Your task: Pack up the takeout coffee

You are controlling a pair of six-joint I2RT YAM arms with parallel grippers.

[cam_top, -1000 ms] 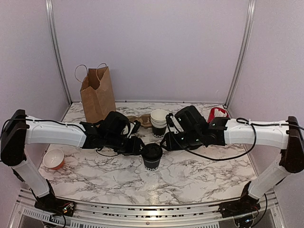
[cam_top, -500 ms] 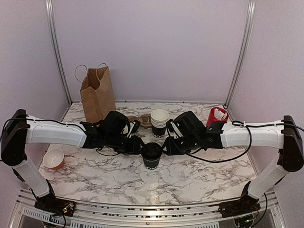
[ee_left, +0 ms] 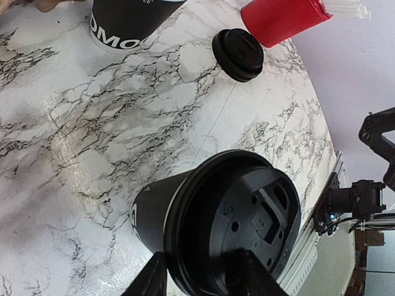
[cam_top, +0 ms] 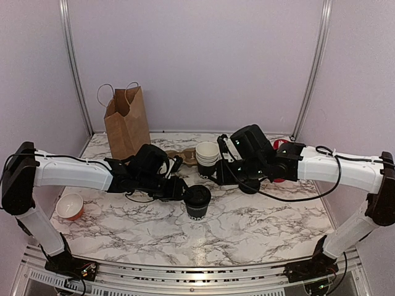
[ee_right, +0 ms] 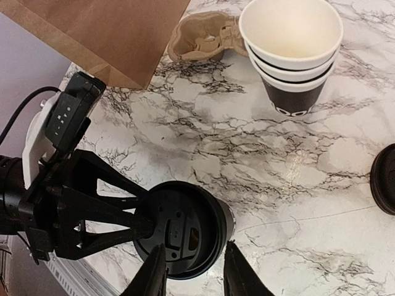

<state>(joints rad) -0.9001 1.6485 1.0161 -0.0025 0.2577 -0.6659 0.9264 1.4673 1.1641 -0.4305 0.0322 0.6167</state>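
The takeout coffee (cam_top: pixel 197 202), a black cup with a black lid, stands on the marble table (cam_top: pixel 259 228) near the middle. My left gripper (cam_top: pixel 183 192) reaches in from the left and is part open, its fingertips at the top of the lid. In the left wrist view the takeout coffee (ee_left: pixel 216 228) fills the space between the fingers of my left gripper (ee_left: pixel 200 274). My right gripper (cam_top: pixel 219 179) hangs open, above and to the right of the cup, touching nothing. Seen from the right wrist, the lid of the takeout coffee (ee_right: pixel 185 231) lies below the spread fingers of my right gripper (ee_right: pixel 194 274).
A brown paper bag (cam_top: pixel 126 120) stands at the back left, with a cardboard cup carrier (cam_top: pixel 182 157) and a stack of lidless cups (cam_top: pixel 207 157) beside it. A loose black lid (cam_top: pixel 250 185) lies under the right arm. A red holder (ee_left: pixel 284 18) sits back right, an orange bowl (cam_top: pixel 70 206) far left.
My right gripper has risen from beside the cup's lid. The left gripper and the cup have stayed put.
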